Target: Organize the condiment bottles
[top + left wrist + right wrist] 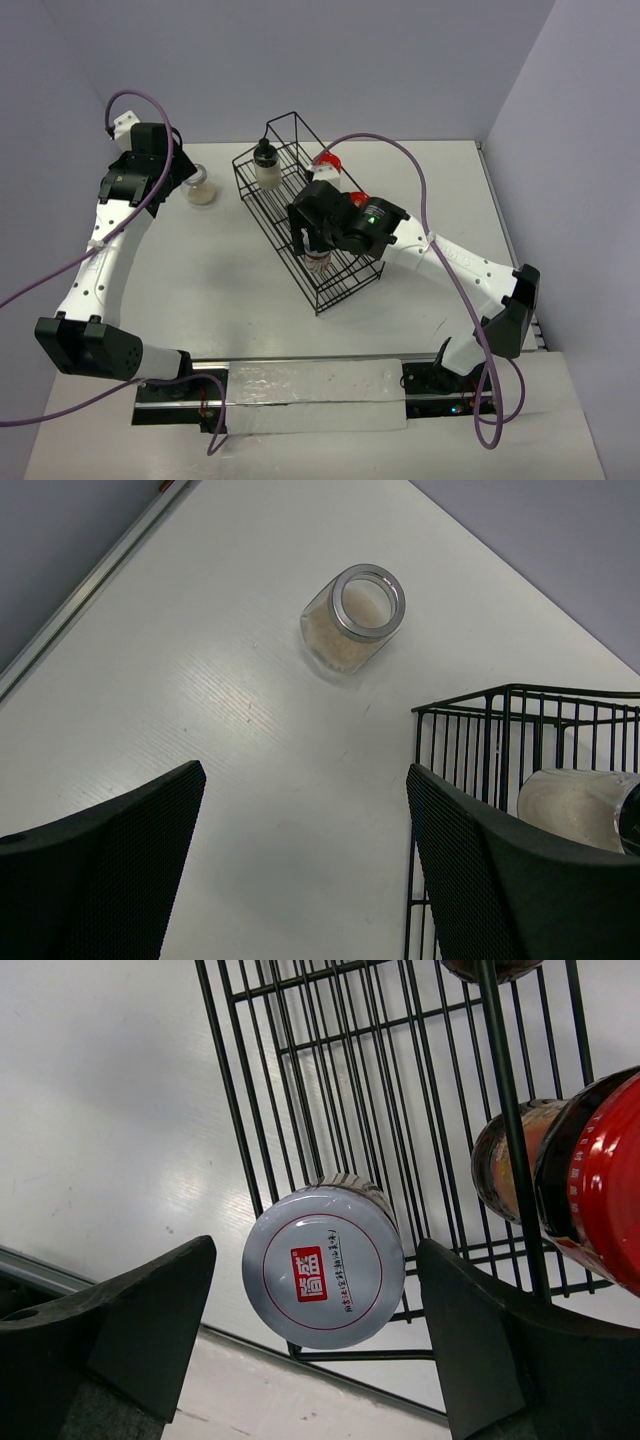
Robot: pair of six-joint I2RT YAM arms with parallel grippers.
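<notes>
Stock as I read it from my station:

1. Black wire rack (276,235). It stands slantwise in the middle of the white counter (200,290).
2. Round white-lidded jar with a red label on the lid (323,1270). It is upright inside the rack at the near end, directly under the right gripper (315,1253). The jaws are spread on either side of the lid with a sliver of gap at each flank, so the gripper is unclenched and grasps nothing.
3. Clear bottle with a black cap and pale contents (265,162). It is upright in the rack's far left corner.
4. Red-lidded jar with dark brown contents (600,1180). It is in the rack, to the right of item 2 in the right wrist view. A second brown glass body (503,1160) sits just beside it behind a wire; I cannot tell its lid.
5. Clear glass jar with a metal-rimmed mouth and pale contents (352,620). It is on the bare counter outside the rack, near the rack's far left corner but apart from it, and lies ahead of the left gripper (300,860). That gripper's jaws are spread, empty, and over the counter beside the rack.
</notes>
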